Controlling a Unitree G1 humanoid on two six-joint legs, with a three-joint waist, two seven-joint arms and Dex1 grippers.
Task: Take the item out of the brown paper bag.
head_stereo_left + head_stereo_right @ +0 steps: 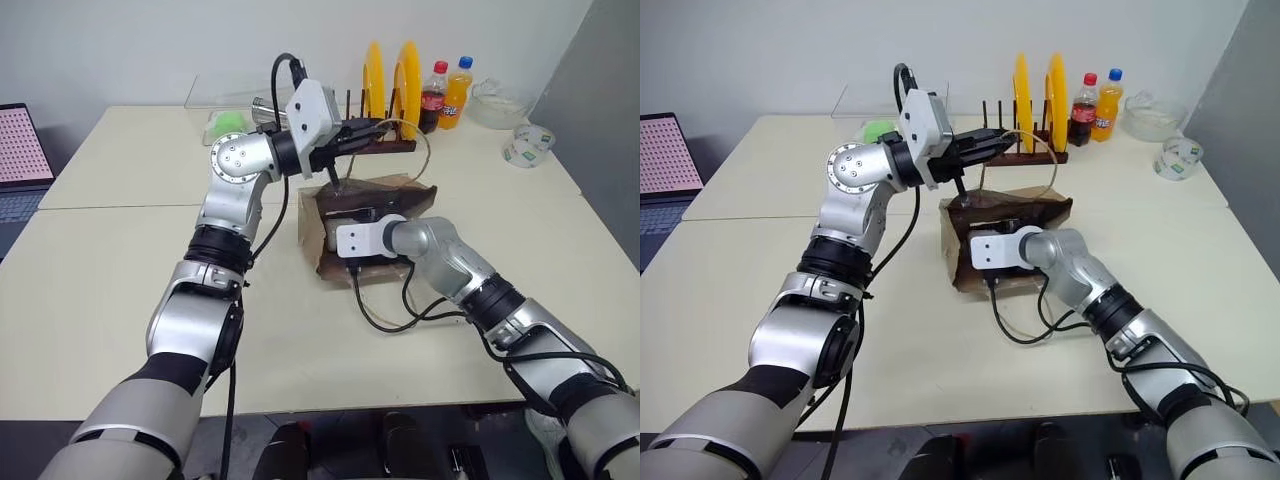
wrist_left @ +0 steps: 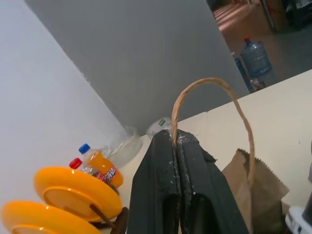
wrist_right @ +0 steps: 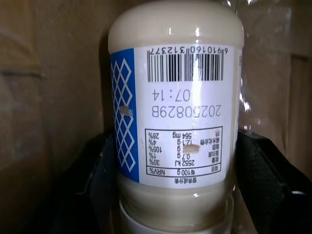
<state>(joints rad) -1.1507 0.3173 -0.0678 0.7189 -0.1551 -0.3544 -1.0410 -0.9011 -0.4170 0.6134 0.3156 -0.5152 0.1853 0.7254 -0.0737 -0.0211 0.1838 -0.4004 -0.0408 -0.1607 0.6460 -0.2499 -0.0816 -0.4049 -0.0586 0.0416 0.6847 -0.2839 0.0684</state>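
Pinching handle (image 2: 204, 90) in left gripper (image 2: 178, 141), right gripper (image 3: 175, 185) straddling bottle (image 3: 175, 107) inside bag (image 1: 345, 262), fingers not yet clamped, extraction pending.

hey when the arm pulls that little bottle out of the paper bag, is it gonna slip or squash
The bottle looks full of cream-white liquid, so probably heavy for its size and fairly firm. Its smooth plastic and glossy label could slip, though the right tool has a finger on each side of it. The bag is creased, floppy paper, so it may drag along; the left tool pinches its handle.
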